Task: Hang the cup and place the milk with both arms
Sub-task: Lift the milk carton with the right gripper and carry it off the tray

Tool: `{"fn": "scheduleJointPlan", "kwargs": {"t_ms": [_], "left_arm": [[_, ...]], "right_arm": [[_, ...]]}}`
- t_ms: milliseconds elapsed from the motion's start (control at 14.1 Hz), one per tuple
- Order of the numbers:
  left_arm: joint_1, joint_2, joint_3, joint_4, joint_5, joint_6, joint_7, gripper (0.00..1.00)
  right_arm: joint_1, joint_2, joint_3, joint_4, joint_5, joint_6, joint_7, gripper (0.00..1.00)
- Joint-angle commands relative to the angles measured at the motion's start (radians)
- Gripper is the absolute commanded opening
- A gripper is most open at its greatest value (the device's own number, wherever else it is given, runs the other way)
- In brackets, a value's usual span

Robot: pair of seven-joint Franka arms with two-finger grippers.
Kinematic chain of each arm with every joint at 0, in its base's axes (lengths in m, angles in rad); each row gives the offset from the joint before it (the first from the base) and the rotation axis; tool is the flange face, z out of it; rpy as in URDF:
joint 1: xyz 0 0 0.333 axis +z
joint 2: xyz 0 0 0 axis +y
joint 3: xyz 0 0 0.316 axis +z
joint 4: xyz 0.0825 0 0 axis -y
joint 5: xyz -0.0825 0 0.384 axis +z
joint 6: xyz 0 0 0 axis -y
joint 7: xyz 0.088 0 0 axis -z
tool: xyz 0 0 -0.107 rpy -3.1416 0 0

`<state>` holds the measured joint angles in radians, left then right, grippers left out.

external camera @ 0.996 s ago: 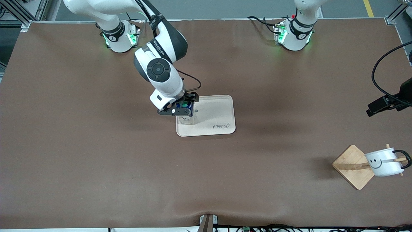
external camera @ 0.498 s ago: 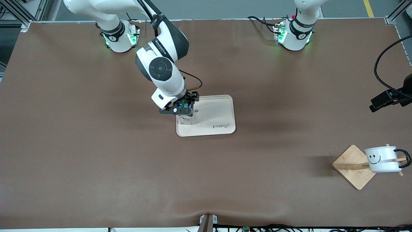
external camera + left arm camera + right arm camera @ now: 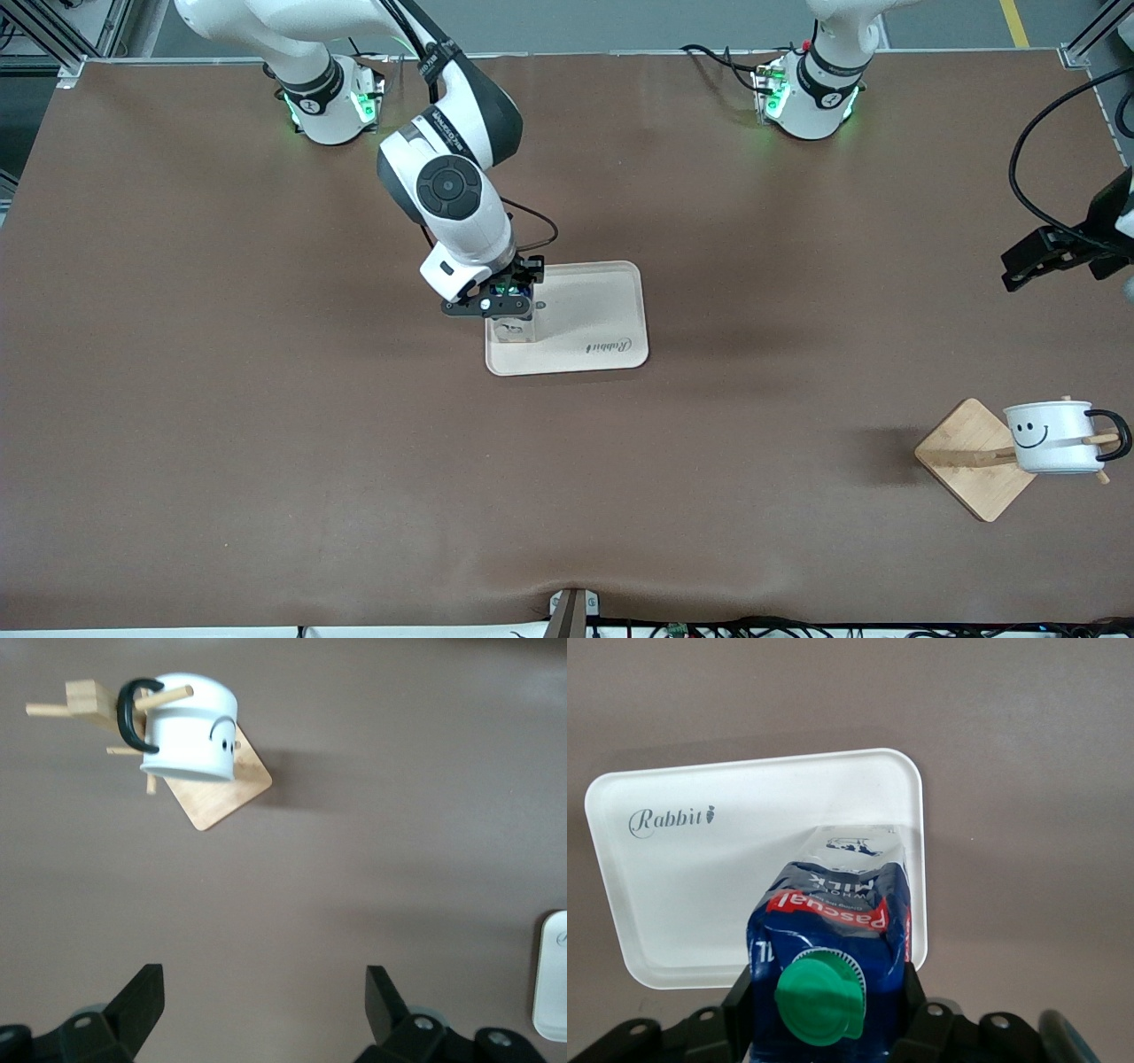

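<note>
The milk [image 3: 512,328], a dark-blue carton with a green cap [image 3: 819,1001], stands upright on the white tray [image 3: 594,319] near the edge toward the right arm's end. My right gripper [image 3: 507,299] is shut on the milk [image 3: 833,921], one finger pressed to each side of its top. The cup [image 3: 1050,436], white with a smiley face, hangs by its black handle from a peg of the wooden rack [image 3: 970,461]. My left gripper [image 3: 1028,261] hovers open and empty, above the table and away from the rack. In the left wrist view the cup [image 3: 190,726] hangs well clear of the left gripper [image 3: 264,992].
The rack's square bamboo base [image 3: 221,788] sits near the table edge at the left arm's end. A black cable [image 3: 1041,168] loops above that end. The tray's edge [image 3: 554,988] shows in the left wrist view. Brown table [image 3: 310,443] spreads wide around the tray.
The cup has swung from tilted to hanging level on its peg. The left gripper has drawn up and away from the rack. The right wrist shifted slightly over the milk.
</note>
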<state>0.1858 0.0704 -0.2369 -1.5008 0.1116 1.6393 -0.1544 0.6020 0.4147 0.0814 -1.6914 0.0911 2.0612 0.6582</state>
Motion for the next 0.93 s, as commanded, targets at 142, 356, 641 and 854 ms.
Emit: {"fn": "scheduleJointPlan", "kwargs": {"t_ms": [142,356,641,854], "left_arm": [[-0.153,-0.096,0.166,-0.1,-0.07,0.002,0.052,1.0],[-0.172,-0.116,0.172,-0.128,-0.07,0.002,0.042,1.0],[-0.169,-0.127,0.166,-0.127,-0.07,-0.004,0.049,1.0],[-0.169,-0.13,0.166,-0.127,-0.07,-0.009,0.053,1.0]], "right_arm": [[-0.062,0.0,-0.009,0.171,0.11,-0.185,0.051,0.0],[-0.155,-0.004,-0.011,0.316,0.17,-0.405,0.075,0.0],[-0.274,-0.063,-0.015,0.332,0.156,-0.52,0.037,0.0],[-0.364,-0.112,-0.019,0.326,0.142,-0.568,-0.085,0.0]]}}
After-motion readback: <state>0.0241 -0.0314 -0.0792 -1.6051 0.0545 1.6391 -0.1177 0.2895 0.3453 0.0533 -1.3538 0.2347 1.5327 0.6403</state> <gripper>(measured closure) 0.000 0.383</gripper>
